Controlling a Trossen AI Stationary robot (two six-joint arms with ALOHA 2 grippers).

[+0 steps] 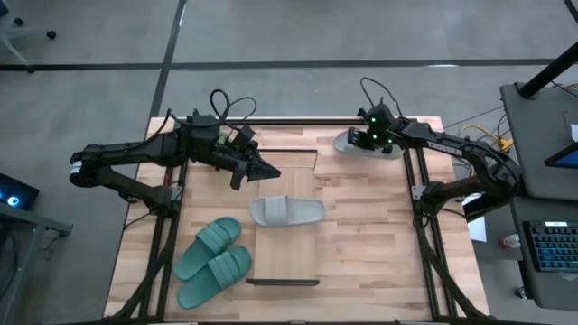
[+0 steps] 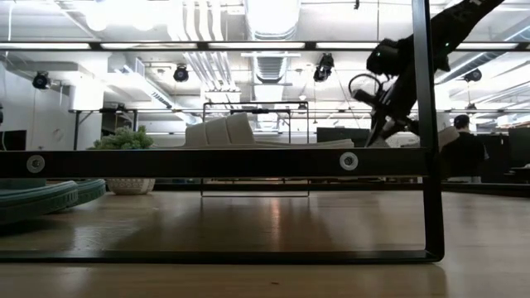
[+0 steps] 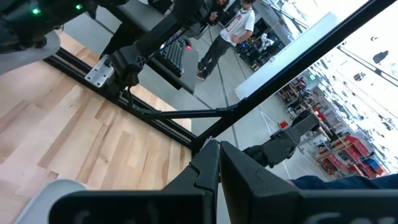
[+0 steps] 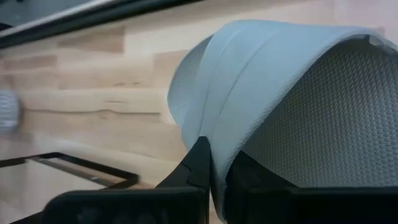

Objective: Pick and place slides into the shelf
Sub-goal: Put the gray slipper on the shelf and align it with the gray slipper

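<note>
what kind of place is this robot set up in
Probably an open lab or workshop: concrete floor around the table, exposed ceiling ducts and strip lights, a desk with a keyboard beside it.

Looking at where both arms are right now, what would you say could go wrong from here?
1. The right gripper pinches only the strap edge of a grey slide at the table's far edge; that thin hold might slip in transit.
2. One grey slide already lies across the shelf, so the next could bump it.
3. The left gripper, jaws shut, hovers near the shelf's far end; the arms might crowd each other.
</note>
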